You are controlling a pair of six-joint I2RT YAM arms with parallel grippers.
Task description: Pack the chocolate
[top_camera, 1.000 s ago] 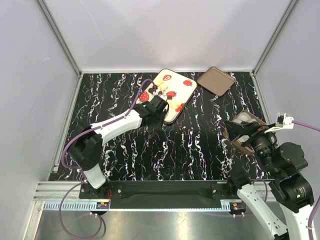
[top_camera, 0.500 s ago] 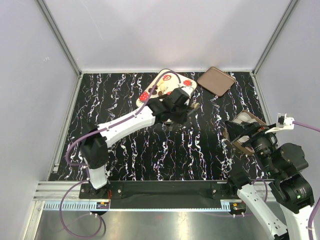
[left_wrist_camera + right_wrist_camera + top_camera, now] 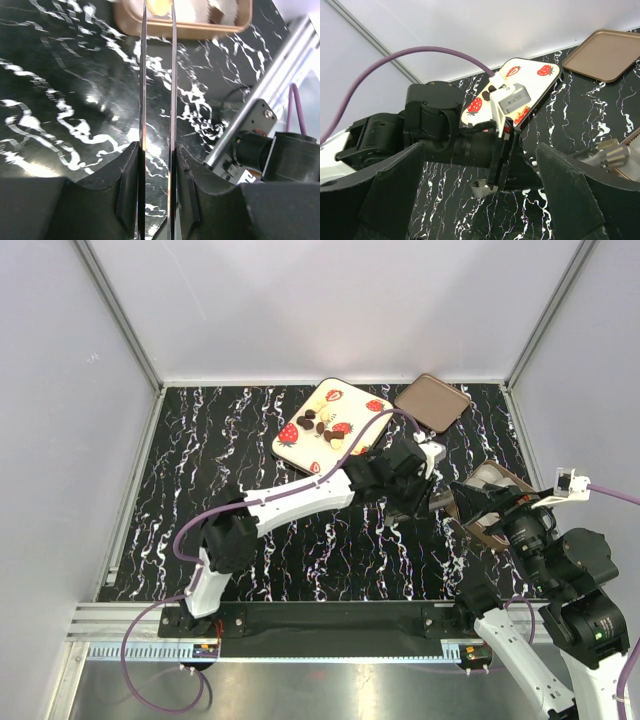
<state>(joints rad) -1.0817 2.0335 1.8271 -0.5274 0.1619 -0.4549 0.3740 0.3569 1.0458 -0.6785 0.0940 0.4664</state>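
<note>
The left tool [image 3: 158,20] is narrowed on what looks like a cream chocolate [image 3: 160,4] at its tips and holds it above the surface [image 3: 75,100], with the tan box [image 3: 200,31] just ahead, likely for a drop there. Well behind it, more chocolates [image 3: 322,424] lie on the strawberry tray [image 3: 292,448]. The right tool [image 3: 480,165] hangs wide and empty near the box, probably keeping clear

The left arm [image 3: 300,498] slants across the surface [image 3: 200,440] from near left to the brown box [image 3: 507,474] at right, barring the middle. The left tool [image 3: 428,500] and right tool [image 3: 465,505] crowd the box, seemingly apart. The far left lies open.
</note>
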